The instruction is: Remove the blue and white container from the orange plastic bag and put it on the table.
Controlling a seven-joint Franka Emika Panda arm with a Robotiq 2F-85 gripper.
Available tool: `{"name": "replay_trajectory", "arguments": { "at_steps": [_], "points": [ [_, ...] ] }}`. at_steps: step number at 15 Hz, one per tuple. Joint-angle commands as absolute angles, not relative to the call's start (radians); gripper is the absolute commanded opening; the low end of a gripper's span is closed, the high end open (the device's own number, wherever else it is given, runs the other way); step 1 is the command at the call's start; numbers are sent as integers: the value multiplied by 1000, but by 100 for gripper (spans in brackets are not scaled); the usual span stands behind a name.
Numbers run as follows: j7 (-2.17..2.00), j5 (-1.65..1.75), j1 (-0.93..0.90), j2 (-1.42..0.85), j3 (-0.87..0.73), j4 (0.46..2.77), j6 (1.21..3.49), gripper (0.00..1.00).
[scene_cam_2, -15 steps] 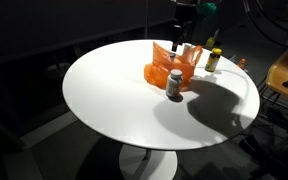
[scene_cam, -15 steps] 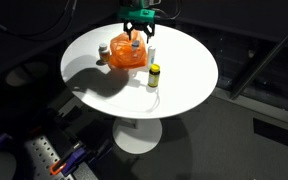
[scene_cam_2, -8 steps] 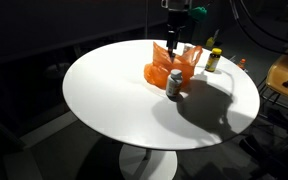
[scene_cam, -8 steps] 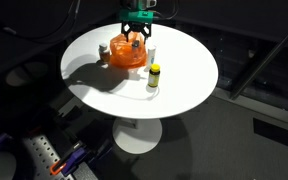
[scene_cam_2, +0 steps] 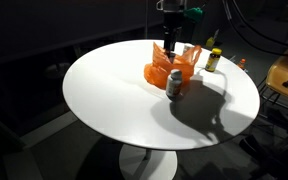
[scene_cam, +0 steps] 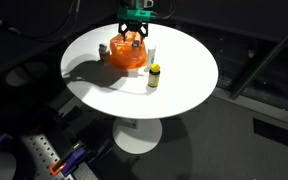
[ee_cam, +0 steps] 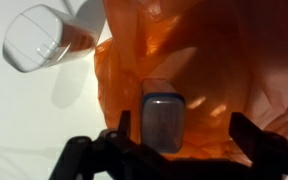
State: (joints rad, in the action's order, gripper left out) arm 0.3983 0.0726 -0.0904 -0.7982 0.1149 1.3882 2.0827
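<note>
The orange plastic bag [scene_cam: 127,54] lies on the round white table [scene_cam: 184,80] and shows in both exterior views [scene_cam_2: 164,68]. In the wrist view the bag [ee_cam: 224,60] fills most of the frame. The container [ee_cam: 164,118], blue-rimmed with a pale body, stands inside it. My gripper [ee_cam: 184,138] is open just above the bag's mouth, with the container between the fingers, close to the left one. In the exterior views the gripper [scene_cam: 134,32] [scene_cam_2: 170,42] hangs directly over the bag, and I can just make out the container there.
A yellow-capped small bottle [scene_cam: 154,76] [scene_cam_2: 213,59] stands beside the bag. A grey can [scene_cam_2: 174,84] stands in front of the bag. A clear jar [ee_cam: 44,38] is next to the bag. A chair [scene_cam_2: 284,80] stands past the table's edge.
My gripper has shifted sideways to sit over the bag's opening and come down slightly. The bag and the other objects have not moved.
</note>
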Motion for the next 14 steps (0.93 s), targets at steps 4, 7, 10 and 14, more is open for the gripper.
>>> {"name": "replay_trajectory", "arguments": {
  "at_steps": [4,7,10,14],
  "points": [
    [420,69,-82,-864,137,1282,1986,100],
    [420,67,-83,-883,141,1259,1962,100],
    [409,71,-89,-892,140,1246,1944,100],
    [400,73,-91,-891,136,1242,1937,74]
  ]
}}
